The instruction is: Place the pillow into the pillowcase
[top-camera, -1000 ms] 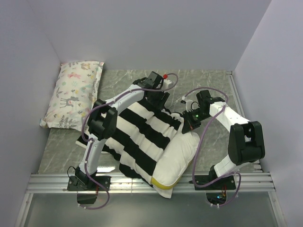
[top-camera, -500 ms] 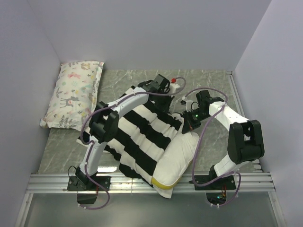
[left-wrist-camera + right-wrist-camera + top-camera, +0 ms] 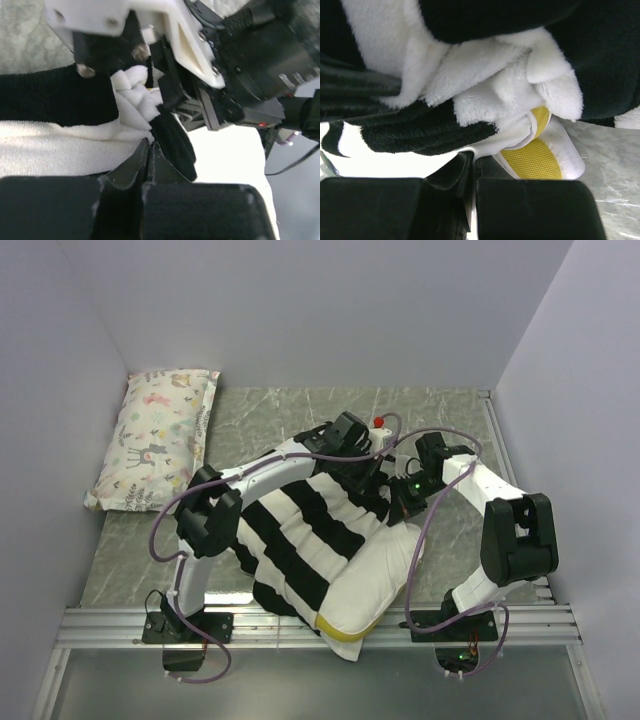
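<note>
Both are clamped tight on the pillowcase's point(image 3: 300, 525) far right edge, left gripper point(image 3: 148, 161) just beside right gripper point(image 3: 471, 167). Half-covered, the pillow point(image 3: 378, 575) lies mid-table, yellow end reaching the near edge; bare table point(image 3: 455, 415) shows far and right.

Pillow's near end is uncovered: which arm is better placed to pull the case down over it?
Probably right: the right fingers pinch the pillowcase edge beside the bare pillow; the left fingers grip its far end.
</note>
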You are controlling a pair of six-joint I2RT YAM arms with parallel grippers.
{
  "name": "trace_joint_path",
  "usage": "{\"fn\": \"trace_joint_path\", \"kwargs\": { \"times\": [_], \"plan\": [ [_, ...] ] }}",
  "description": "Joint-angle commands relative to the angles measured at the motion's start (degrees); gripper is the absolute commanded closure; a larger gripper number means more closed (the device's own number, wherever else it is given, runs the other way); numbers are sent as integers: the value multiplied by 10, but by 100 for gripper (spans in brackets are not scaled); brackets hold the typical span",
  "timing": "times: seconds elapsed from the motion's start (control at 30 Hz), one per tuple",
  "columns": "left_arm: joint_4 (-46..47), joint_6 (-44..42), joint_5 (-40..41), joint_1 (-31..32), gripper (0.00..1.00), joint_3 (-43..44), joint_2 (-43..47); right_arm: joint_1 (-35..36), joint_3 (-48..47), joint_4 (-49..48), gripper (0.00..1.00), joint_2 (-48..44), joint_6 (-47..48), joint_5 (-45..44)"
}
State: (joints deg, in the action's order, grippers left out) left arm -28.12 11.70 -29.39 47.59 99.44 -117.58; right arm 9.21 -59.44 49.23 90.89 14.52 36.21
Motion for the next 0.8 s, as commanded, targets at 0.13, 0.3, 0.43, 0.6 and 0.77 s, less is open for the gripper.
{"fn": "trace_joint_path", "kwargs": {
  "times": [0.13,0.3,0.43,0.6,0.77],
  "plan": [
    [-4,-11,-188,52,100,-32,61,-13,-14,-86,100,3,-9,11],
    [-3,-56,-162,79,100,-84,91,-14,-14,-87,100,3,-10,11],
    [-44,-96,-162,112,100,-64,82,-15,-19,-90,100,12,-13,11],
    [-34,-104,-155,131,100,-93,90,-14,-23,-93,100,10,-14,8],
    [-49,-131,-77,100,88,-47,107,-14,-19,-97,100,7,-20,4]
  ]
}}
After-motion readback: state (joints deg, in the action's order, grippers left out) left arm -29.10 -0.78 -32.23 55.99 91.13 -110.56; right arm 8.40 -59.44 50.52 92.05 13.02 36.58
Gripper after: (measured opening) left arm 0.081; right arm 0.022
